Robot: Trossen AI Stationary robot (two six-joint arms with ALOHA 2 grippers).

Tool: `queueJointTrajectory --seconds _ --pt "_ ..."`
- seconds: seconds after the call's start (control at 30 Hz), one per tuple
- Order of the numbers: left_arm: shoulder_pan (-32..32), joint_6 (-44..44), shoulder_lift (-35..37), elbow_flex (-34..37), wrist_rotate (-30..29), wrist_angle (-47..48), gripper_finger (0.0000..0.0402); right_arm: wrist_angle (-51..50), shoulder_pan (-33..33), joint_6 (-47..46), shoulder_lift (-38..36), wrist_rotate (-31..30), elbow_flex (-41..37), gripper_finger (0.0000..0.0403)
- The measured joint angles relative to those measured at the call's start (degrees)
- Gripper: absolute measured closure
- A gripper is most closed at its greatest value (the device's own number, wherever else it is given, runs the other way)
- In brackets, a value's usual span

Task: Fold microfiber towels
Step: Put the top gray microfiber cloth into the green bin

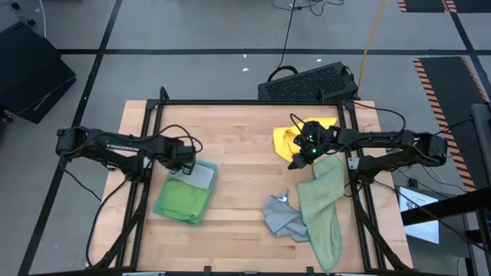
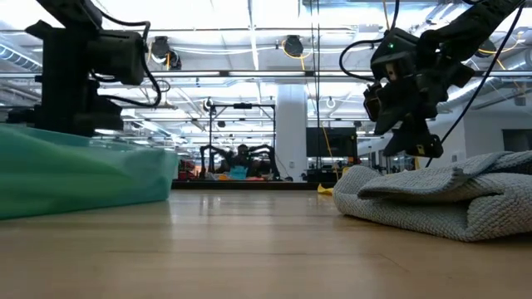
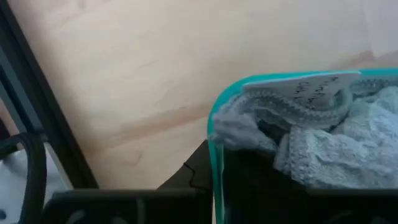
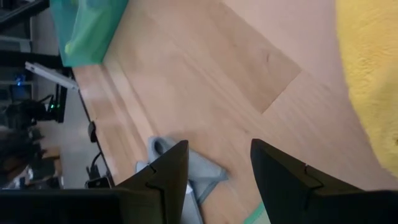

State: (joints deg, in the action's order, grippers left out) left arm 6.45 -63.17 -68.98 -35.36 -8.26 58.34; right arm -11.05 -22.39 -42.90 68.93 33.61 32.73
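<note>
Right end effector (image 1: pixel 305 150), fingers spread and empty, hovers right of centre; descending carelessly could bunch the crumpled yellow microfiber towel (image 1: pixel 285 141).

Folded towels (image 1: pixel 184 195) left, loose towels (image 1: pixel 307 211) right

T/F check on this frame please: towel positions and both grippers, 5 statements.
1. The right gripper is open with nothing between its fingers. True.
2. The yellow towel lies by the left arm. False: it lies on the table's right side, under the right gripper.
3. The grey towel touches the pale sage green towel. True.
4. The left gripper hangs over bare wood. False: it is shut over the stack of towels on the table's left side.
5. The bright green towel is spread flat in the middle of the table. False: it lies in that left stack.
</note>
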Motion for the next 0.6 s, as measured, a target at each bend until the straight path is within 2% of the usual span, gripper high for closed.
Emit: queueJointTrajectory --seconds 0.13,0.33,0.43,0.6 --pt "0.7 1.3 0.3 -3.2 2.6 1.9 0.0371 0.1 0.0 -1.9 0.0 -0.9 0.0 0.0239" --pt "1.0 1.4 0.9 -10.2 0.8 8.9 0.0371 0.8 0.4 -8.9 0.0 -2.5 0.0 0.0239" --pt "1.9 3.3 0.9 -13.6 0.1 10.9 0.0371 3.0 1.9 -13.7 -0.2 -6.1 0.0 0.0239" --pt "3.7 10.0 2.7 -18.8 -1.3 11.1 0.0371 2.2 6.7 -19.6 -1.5 -16.0 3.2 0.0239"
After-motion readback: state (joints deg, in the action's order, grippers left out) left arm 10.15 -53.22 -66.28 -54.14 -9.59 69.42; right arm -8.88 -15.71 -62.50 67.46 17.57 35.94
